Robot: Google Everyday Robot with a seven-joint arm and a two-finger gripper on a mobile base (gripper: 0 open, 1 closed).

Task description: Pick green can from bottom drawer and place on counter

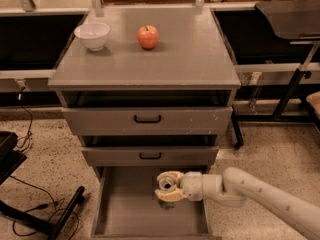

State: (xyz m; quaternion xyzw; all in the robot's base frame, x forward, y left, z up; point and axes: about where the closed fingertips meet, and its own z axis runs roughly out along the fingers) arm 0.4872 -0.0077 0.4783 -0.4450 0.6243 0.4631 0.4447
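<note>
- Green can (167, 204) is in the bottom drawer (120, 211), right of the middle.
- Arm reaches in from the lower right, low across the drawer's right wall.
- Gripper (166, 185) is closed around the can, whose silver top shows between the pale fingers.

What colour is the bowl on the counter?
White bowl, best in the camera view; the gripper is at the bottom drawer.

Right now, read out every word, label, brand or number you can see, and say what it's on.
None can be read.
green can: markings too blurred to read; it is at the gripper, over the bottom drawer.
apple, bowl, counter: no writing shows.
</note>
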